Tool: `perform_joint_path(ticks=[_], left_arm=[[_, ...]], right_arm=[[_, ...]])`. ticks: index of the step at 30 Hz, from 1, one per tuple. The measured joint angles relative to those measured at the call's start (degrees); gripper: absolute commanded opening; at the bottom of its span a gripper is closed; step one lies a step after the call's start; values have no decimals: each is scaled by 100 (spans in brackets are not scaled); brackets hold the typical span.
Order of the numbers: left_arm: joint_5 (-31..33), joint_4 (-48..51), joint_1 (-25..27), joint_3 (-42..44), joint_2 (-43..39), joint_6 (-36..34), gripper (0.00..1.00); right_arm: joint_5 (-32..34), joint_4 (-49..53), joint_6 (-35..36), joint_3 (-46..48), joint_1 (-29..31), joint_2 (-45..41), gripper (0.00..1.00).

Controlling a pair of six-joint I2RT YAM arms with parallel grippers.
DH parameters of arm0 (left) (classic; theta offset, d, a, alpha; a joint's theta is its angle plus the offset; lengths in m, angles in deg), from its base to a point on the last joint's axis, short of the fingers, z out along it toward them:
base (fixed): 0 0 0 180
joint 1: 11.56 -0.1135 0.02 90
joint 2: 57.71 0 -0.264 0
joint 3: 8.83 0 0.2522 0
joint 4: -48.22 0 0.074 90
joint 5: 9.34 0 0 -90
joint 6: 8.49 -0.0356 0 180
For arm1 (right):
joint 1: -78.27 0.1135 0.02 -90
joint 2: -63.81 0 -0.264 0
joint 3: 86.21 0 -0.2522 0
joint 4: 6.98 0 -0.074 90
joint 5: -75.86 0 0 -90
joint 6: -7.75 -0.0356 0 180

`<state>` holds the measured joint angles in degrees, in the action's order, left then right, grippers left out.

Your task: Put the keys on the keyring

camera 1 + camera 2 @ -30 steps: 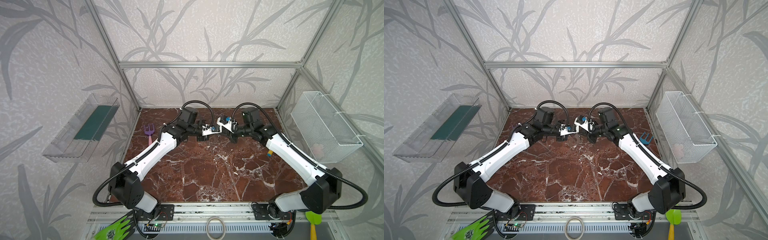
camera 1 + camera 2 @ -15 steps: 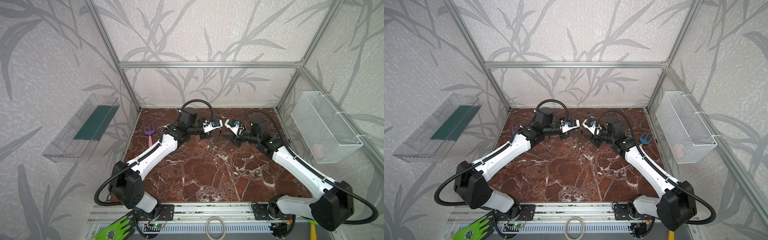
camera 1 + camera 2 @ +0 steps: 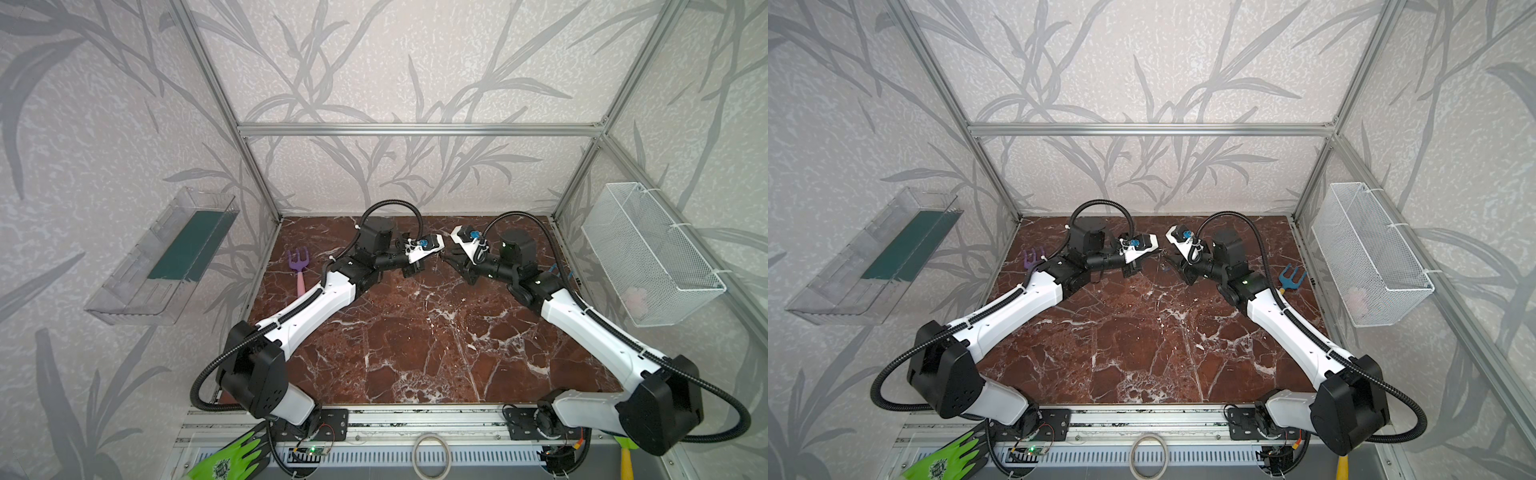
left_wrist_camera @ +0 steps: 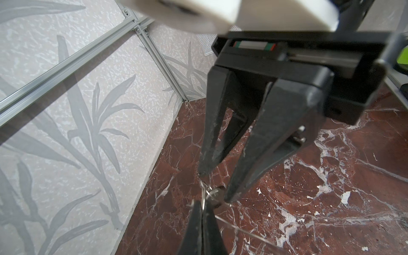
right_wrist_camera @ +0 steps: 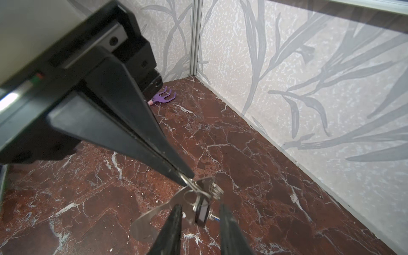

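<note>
Two arms meet over the red-brown marble table (image 3: 415, 332), near the middle of its far edge. The left gripper (image 5: 184, 177) has its jaws pressed together on a small wire loop at the edge of the keyring (image 5: 152, 217), a flat grey metal plate that hangs tilted in the air, clear of the table top. The right gripper (image 4: 217, 186) faces it from the opposite side with its jaws at a moderate spread and nothing clamped between them. In the right wrist view its two black fingers (image 5: 172, 227) stand on either side of the key with the black-and-white head (image 5: 202, 215). That key dangles below the plate's loops beside a coiled split ring (image 5: 215, 189); whether it is fully threaded on cannot be told. A sliver of blue (image 5: 216, 218) shows just behind it, too small to identify with certainty. In both top views the keyring is too small to make out between the grippers. A purple toy garden fork (image 3: 300, 266) lies near the table's far left corner.
</note>
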<state>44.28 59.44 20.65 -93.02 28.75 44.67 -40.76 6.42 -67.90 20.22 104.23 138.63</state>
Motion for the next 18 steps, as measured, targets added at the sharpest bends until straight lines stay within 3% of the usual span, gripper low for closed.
perform_joint_path(ticks=[9, 18], left_arm=[[-83, -621, -2, 177, -57, 490, 0], [-426, -1611, -164, 522, -57, 1228, 0]], right_arm=[[-48, -24, -74, -153, 0, 234, 0], [-249, 234, 227, -450, -11, 319, 0]])
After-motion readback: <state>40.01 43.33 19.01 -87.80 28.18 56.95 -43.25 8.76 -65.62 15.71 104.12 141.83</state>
